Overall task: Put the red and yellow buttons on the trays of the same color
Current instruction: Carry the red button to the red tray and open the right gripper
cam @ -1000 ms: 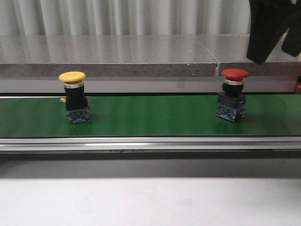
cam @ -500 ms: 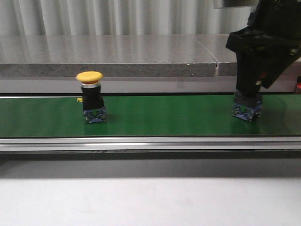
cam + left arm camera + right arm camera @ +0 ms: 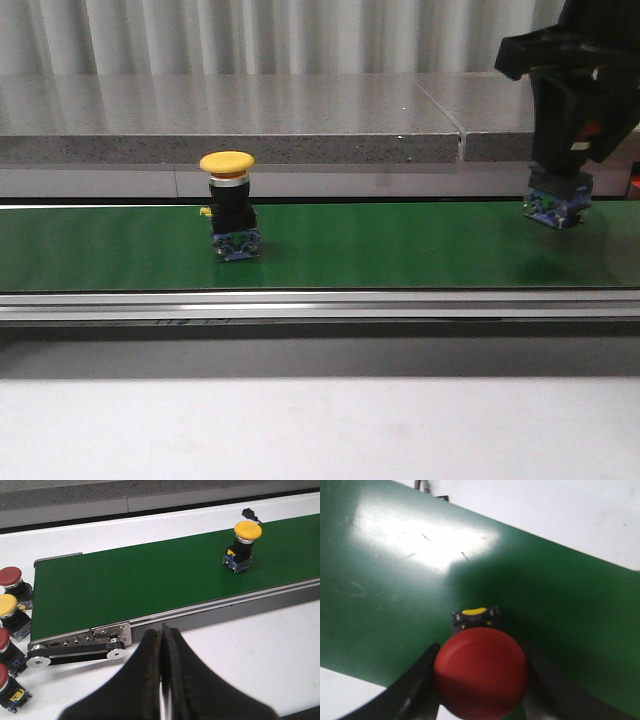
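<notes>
Four spare buttons (image 3: 11, 577) are sitting at the left wrist frame's left edge. One yellow button (image 3: 230, 205) is standing mid-left on the belt (image 3: 400, 245). Left pincer (image 3: 162, 645) is pressed closed, empty. Right pincer (image 3: 480, 675) is gripping one red button (image 3: 481, 672) at far right.

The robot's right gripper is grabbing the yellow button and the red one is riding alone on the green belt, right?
Not quite. The right gripper is closed on the red button, as the right wrist view shows. It is the yellow button that stands alone on the green belt.
</notes>
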